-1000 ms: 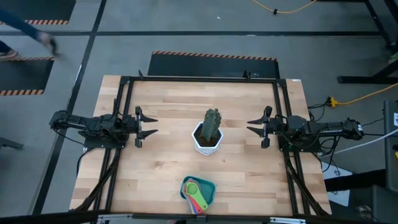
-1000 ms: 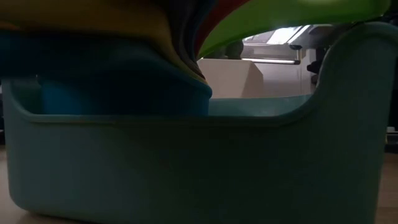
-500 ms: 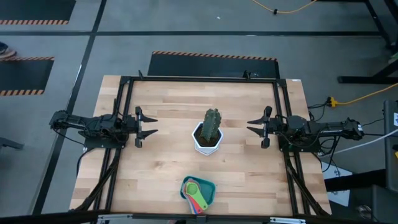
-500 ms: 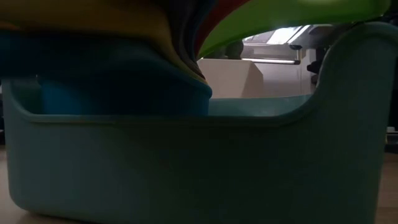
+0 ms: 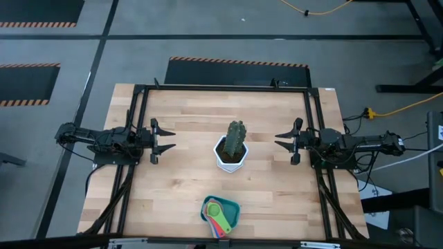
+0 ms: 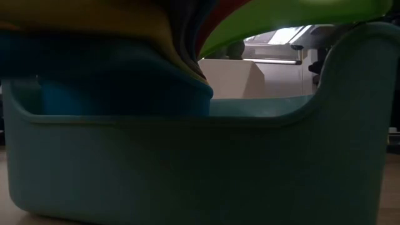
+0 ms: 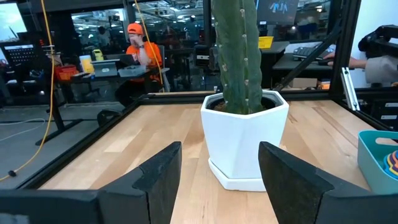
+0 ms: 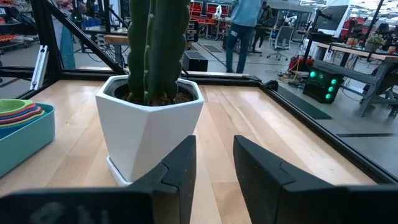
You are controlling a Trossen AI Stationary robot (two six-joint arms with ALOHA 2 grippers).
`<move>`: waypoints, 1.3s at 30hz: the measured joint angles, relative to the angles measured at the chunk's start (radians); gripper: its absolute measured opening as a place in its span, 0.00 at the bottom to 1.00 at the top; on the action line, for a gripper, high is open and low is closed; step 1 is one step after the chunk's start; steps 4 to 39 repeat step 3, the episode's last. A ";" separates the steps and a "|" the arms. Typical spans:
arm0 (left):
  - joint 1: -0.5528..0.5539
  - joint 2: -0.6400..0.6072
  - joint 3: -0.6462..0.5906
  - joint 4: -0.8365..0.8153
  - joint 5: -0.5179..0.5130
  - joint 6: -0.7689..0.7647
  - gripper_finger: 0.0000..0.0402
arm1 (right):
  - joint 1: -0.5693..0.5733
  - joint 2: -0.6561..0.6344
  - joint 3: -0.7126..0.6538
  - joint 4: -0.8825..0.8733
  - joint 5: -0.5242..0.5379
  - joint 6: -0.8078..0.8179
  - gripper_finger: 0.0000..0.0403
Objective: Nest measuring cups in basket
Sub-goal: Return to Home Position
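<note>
The teal basket (image 5: 229,211) stands near the table's near edge, at its middle. The measuring cups (image 5: 217,214) sit stacked one inside another in it, green on top, handles fanned toward the near edge. In the low view the basket's wall (image 6: 187,162) fills the picture, with cup bodies (image 6: 106,69) above its rim. My left gripper (image 5: 166,139) hovers open at the table's left side, my right gripper (image 5: 280,141) open at its right side, both far from the basket and pointing at the cactus pot.
A white hexagonal pot with a green cactus (image 5: 232,147) stands at the table's middle between the two grippers, and shows in both wrist views (image 7: 245,140) (image 8: 149,130). A black frame (image 5: 221,88) rims the wooden table. People are in the room beyond.
</note>
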 joint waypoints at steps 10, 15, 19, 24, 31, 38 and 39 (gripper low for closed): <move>0.000 0.000 0.000 0.000 0.000 0.000 0.52 | 0.000 0.000 0.000 0.000 0.000 0.000 0.28; 0.000 0.000 0.000 0.000 0.000 0.000 0.52 | 0.000 0.000 0.000 0.000 0.000 0.000 0.28; 0.000 0.000 0.000 0.000 0.000 0.000 0.52 | 0.000 0.000 0.000 0.000 0.000 0.000 0.28; 0.000 0.000 0.000 0.000 0.000 0.000 0.52 | 0.000 0.000 0.000 0.000 0.000 0.000 0.28; 0.000 0.000 0.000 0.000 0.000 0.000 0.52 | 0.000 0.000 0.000 0.000 0.000 0.000 0.28; 0.000 0.000 0.000 0.000 0.000 0.000 0.52 | 0.000 0.000 0.000 0.000 0.000 0.000 0.28; 0.000 0.000 0.000 0.000 0.000 0.000 0.52 | 0.000 0.000 0.000 0.000 0.000 0.000 0.28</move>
